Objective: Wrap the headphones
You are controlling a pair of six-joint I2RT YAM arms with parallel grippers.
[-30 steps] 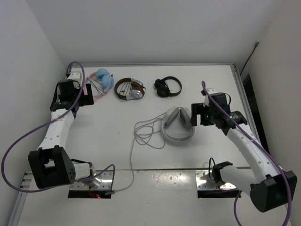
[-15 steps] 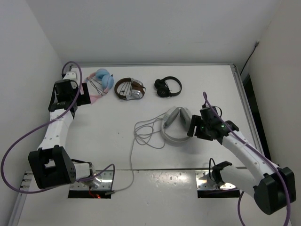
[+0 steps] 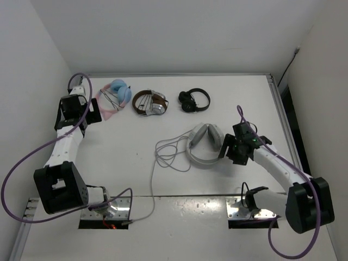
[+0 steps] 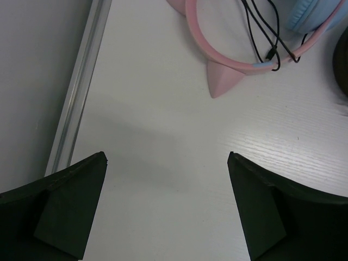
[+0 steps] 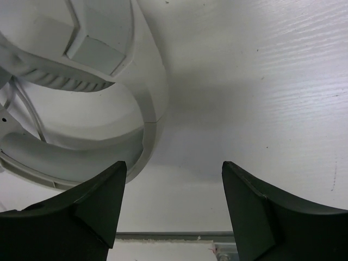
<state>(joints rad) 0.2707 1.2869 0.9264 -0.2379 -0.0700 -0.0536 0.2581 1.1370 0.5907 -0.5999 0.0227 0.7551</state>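
Hovering at the right edge of the white headphones [image 3: 204,161], my right gripper [image 3: 226,148] stands with its jaws spread wide and nothing between them. In the right wrist view the wide headband [image 5: 152,98] curves just ahead of the gripper [image 5: 173,166], nearer one finger than the other; I cannot tell whether they touch. The headphones lie flat on the table [image 3: 125,141], and their thin grey cable [image 3: 153,179] sprawls in loose loops to their left, then trails toward the near edge. Well to the left of the headphones and farther back, my left gripper [image 3: 92,111] is likewise spread and empty, facing a pink-and-blue pair [image 4: 217,60]. Behind the headphones sit a brown-and-silver pair [image 3: 150,102] and a small black pair [image 3: 194,100], both apart from them.
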